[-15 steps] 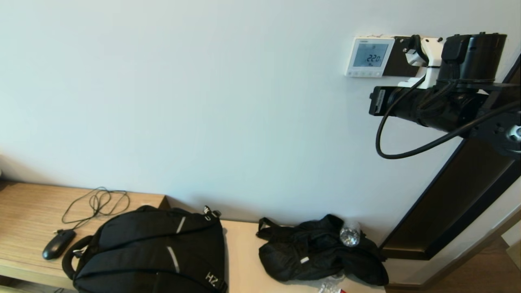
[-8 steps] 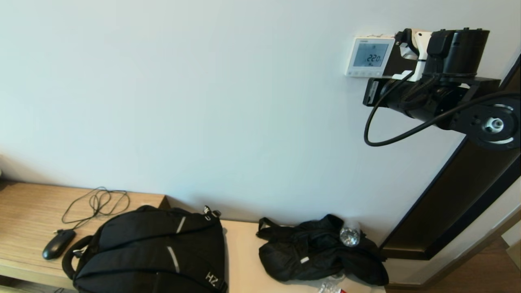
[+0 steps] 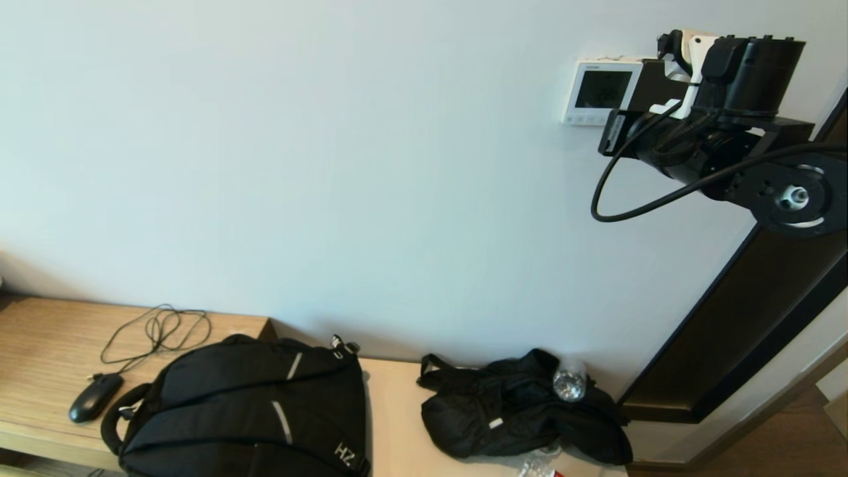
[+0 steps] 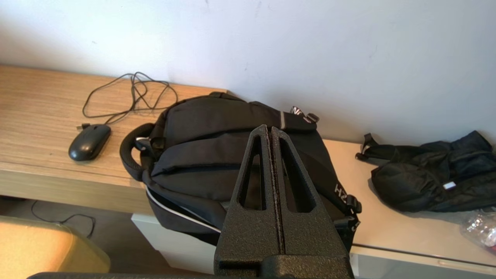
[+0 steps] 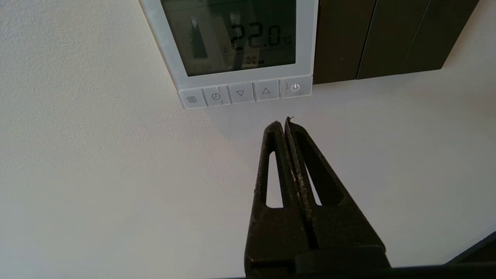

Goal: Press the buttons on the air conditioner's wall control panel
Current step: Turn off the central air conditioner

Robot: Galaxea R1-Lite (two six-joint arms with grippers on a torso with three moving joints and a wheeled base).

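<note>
The air conditioner's wall control panel [image 3: 599, 89] is a small white square high on the wall, and its screen [image 5: 236, 37] reads 22.0. The buttons [image 5: 241, 93] form a row of several small white keys under the screen, with the power key [image 5: 295, 88] at one end. My right arm [image 3: 729, 132] is raised beside the panel. My right gripper [image 5: 285, 122] is shut and empty, with its tips close to the wall just below the power key and apart from it. My left gripper [image 4: 270, 128] is shut and empty, hanging over a black backpack [image 4: 217, 155].
A plain black square panel [image 5: 387, 35] adjoins the white one. A dark door frame [image 3: 748, 311] runs down at the right. Below, a wooden desk [image 3: 40, 344] holds a mouse [image 3: 95, 397] with its cable and part of the backpack [image 3: 252, 411], and a crumpled black bag [image 3: 517, 411] lies on the white cabinet beside it.
My right arm has risen and swung left toward the white panel. The panel's screen has gone from brightly lit to dim.
</note>
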